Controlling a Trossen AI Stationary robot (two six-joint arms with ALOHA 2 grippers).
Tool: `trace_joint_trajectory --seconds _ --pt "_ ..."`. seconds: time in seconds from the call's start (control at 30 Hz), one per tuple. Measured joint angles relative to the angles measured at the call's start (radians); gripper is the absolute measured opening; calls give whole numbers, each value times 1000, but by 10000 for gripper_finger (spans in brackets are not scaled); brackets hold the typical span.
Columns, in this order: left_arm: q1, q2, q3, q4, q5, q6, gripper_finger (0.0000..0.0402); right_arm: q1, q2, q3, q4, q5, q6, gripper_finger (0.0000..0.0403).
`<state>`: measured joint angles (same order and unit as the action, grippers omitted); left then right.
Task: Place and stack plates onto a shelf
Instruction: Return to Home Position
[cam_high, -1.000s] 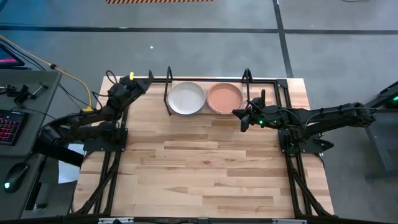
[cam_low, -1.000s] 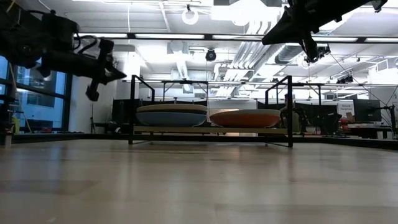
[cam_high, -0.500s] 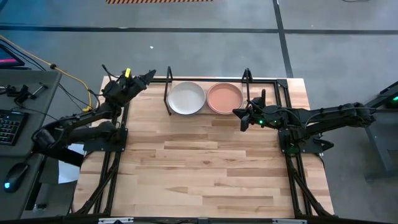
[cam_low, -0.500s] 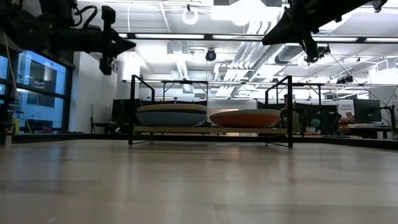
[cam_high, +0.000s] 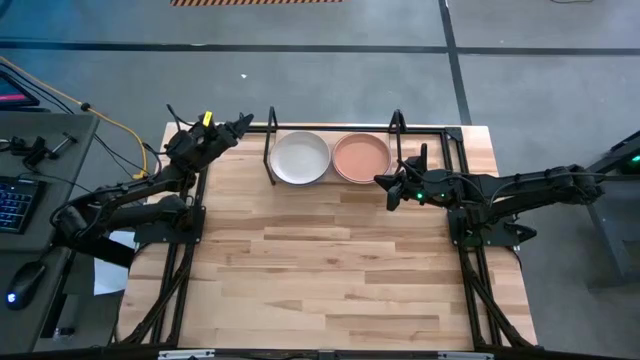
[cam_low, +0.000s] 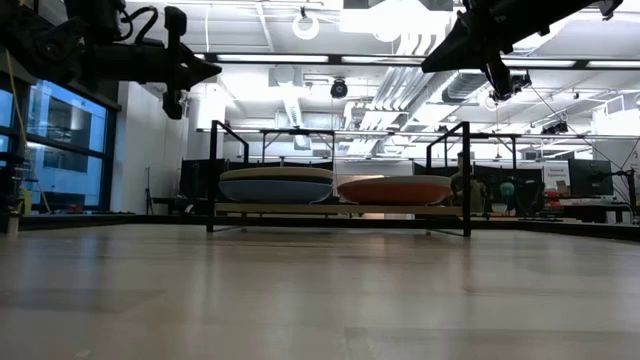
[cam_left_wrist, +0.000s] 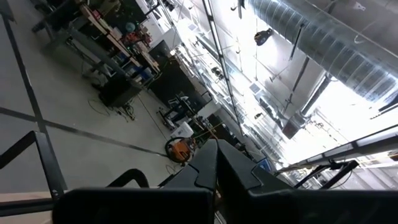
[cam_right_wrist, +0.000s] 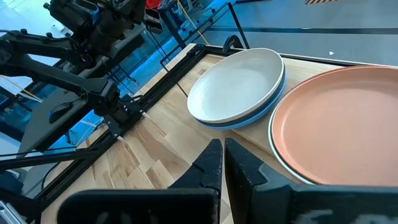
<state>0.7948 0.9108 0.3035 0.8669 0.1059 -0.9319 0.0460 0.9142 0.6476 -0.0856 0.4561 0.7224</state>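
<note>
Left tool (cam_high: 243, 122) is raised higher than a second ago; right tool (cam_high: 381, 181) is unmoved.
Both tools are pressed together on nothing. Two stacks, topped by the cream plate (cam_high: 300, 158) and the terracotta plate (cam_high: 361, 157), are set side by side on the shelf (cam_low: 330, 209), whose long axis runs left-right along the far edge of the desk (cam_high: 330, 260), between the tools. Withdrawal outward is judged unobstructed. No writing can be read.

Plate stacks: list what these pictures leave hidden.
- High view: the cream plate and pink plate cover everything beneath them.
- Right wrist view: only a blue rim and a mint rim peek out; any lower plates are hidden.
- Low view: stacks side-on, layers too small to count.
- Left wrist view: aimed at the ceiling, no plates.
</note>
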Motion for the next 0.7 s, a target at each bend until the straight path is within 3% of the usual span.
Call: trace_joint_trajectory --seconds 0.7 --pt "-20 0 0 2 24 37 0 0 0 0 0 0 -4 0"
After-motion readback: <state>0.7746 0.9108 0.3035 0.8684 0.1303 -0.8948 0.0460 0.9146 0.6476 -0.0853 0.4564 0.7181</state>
